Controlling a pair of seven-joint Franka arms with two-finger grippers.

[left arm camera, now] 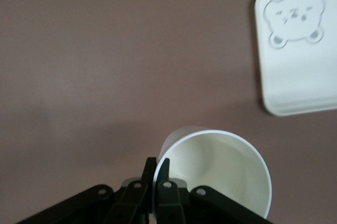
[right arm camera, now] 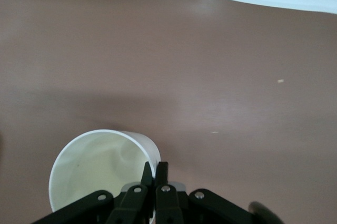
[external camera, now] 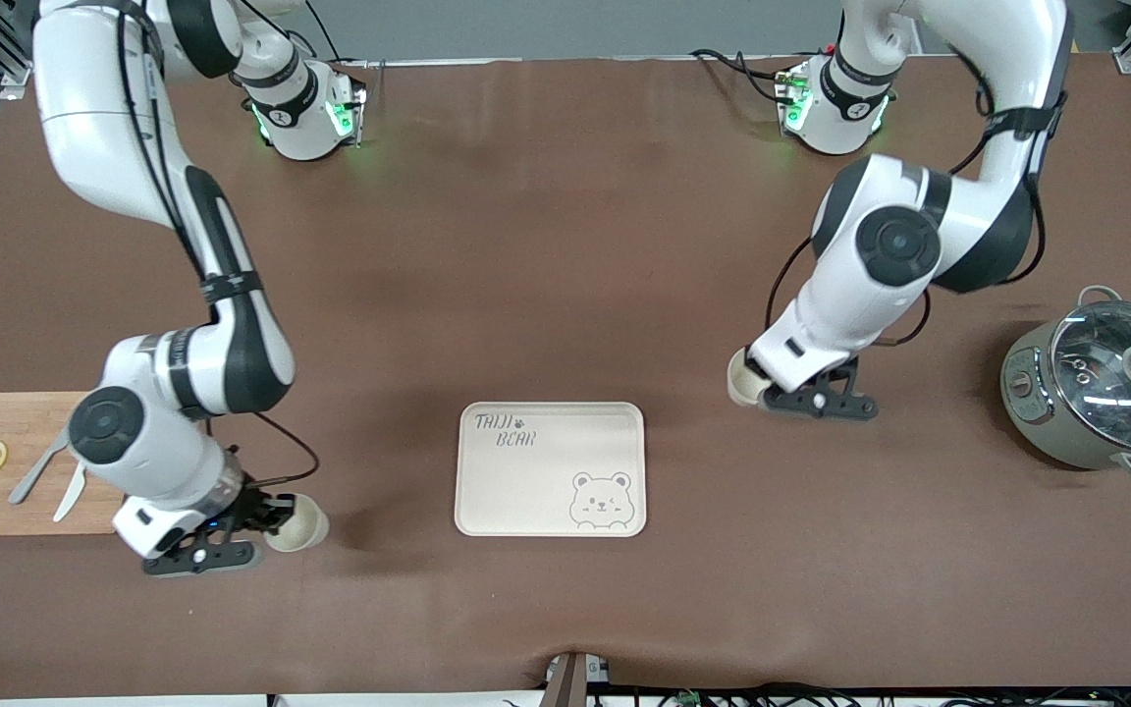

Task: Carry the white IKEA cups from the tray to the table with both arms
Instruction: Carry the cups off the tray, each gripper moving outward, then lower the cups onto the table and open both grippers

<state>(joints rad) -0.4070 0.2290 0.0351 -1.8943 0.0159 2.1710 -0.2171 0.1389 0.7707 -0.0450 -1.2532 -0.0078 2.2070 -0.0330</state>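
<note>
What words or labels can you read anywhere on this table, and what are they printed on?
"TAIJI BEAR", with a small paw print after the first word: on the cream tray, in the corner away from its winking bear drawing.
The dial on the grey pot: any markings are too small to read.
The two white cups, one held in each gripper: no text shows.

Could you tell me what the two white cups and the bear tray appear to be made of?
Both cups look like smooth matte plastic or glazed ceramic: thin rims, soft sheen. The tray seems to be molded matte plastic, judging by its embossed bear and rounded corners.
</note>
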